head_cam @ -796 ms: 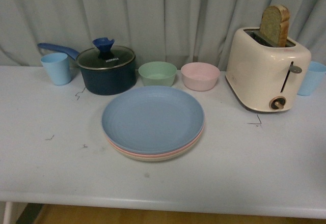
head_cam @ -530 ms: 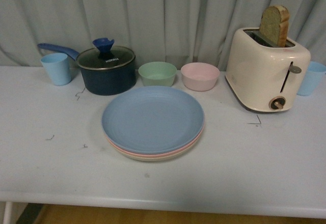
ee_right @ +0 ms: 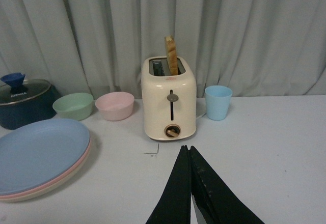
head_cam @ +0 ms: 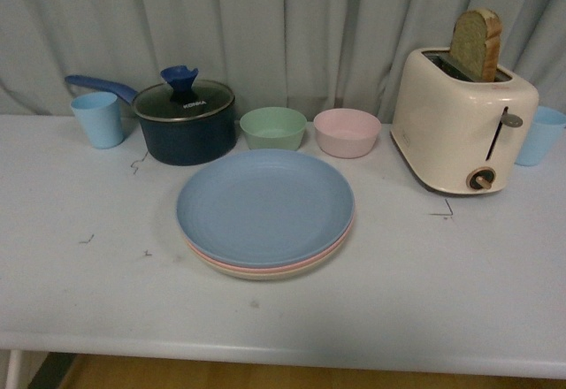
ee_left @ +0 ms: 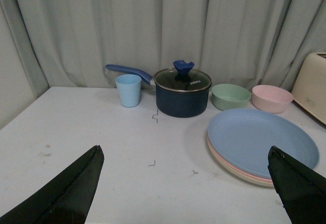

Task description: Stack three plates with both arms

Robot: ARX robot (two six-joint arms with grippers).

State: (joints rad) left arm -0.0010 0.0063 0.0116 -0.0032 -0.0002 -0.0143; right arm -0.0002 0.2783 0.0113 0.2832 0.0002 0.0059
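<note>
Three plates lie in one stack at the middle of the white table. The light blue plate point(head_cam: 265, 205) is on top, a pink plate rim point(head_cam: 265, 266) shows under it, and a cream plate rim point(head_cam: 265, 275) is at the bottom. The stack also shows in the left wrist view as the blue plate point(ee_left: 262, 140), and in the right wrist view as the blue plate point(ee_right: 41, 152). My left gripper point(ee_left: 186, 155) is open and empty, held back over bare table left of the stack. My right gripper point(ee_right: 186, 149) is shut on nothing, in front of the toaster. Neither arm shows in the front view.
Behind the stack stand a green bowl point(head_cam: 273, 127) and a pink bowl point(head_cam: 348, 132). A dark blue lidded pot point(head_cam: 185, 121) and a blue cup point(head_cam: 98, 118) are at the back left. A cream toaster point(head_cam: 462, 119) with bread and another blue cup point(head_cam: 539, 135) are at the right.
</note>
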